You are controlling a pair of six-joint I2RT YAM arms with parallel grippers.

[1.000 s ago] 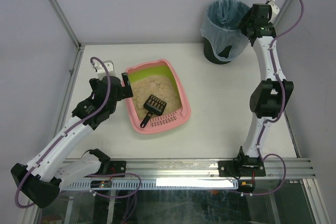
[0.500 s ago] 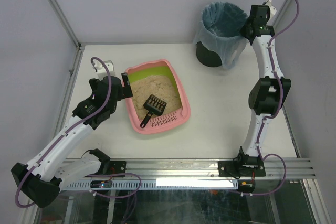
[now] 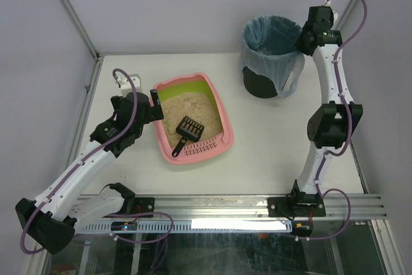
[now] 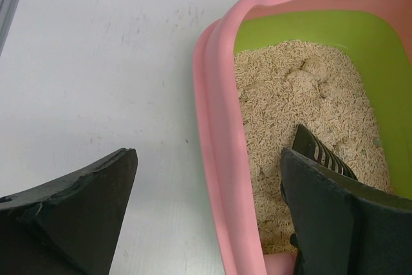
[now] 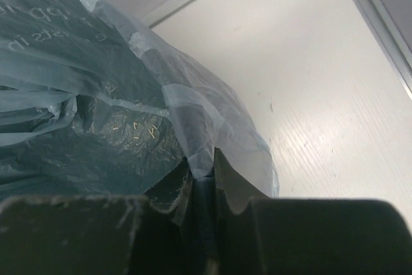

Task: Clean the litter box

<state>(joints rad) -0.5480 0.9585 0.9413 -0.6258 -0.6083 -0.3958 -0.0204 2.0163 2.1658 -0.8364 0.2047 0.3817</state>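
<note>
Left gripper (image 4: 207,158) is spread wide, straddling the smooth pink rim of the litter box (image 3: 205,149), which sits left of centre on the table (image 3: 270,140). Grainy beige litter (image 4: 290,94) and a slotted black scoop (image 3: 187,129) are inside. Right gripper (image 5: 203,181) is pinched tight on the crinkly blue bag (image 3: 273,33) lining the round black bin (image 3: 259,85).

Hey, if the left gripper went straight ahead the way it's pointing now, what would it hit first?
Most likely the left gripper would meet the pink rim of the litter box, which lies right between its open jaws. How far ahead that is can't be judged well.
</note>
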